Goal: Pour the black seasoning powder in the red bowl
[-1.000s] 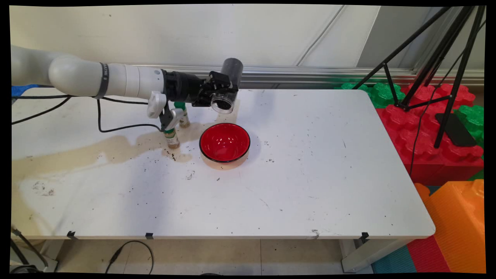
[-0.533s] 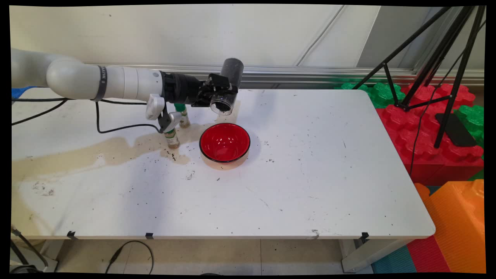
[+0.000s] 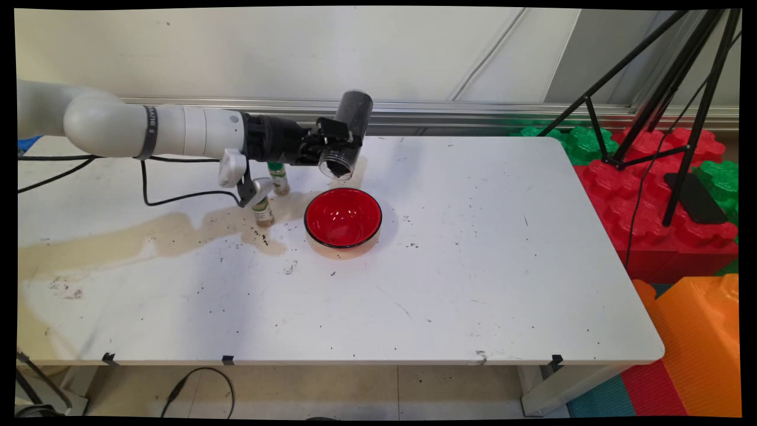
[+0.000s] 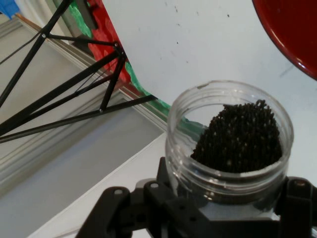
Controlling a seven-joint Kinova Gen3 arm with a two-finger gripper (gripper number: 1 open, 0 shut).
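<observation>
Above the frame's centre-left, my gripper [image 3: 334, 139] is clamped on the jar [image 3: 346, 136], which is tilted mouth-down just above the bowl's [image 3: 343, 217] far rim. I'd judge a slow roll will start the grains [image 4: 237, 139] falling inside. The jar is clear, ribbed plastic; the grains are dark and pebbly; the bowl is glossy red. Two spice bottles [image 3: 263, 211] stand left of it on the stained table [image 3: 473, 266].

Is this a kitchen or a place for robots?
Probably a robot lab or test room. A robot's gripper holds a clear jar of dark grains over a stained white table, with a black tripod and big foam blocks beside it.
</observation>
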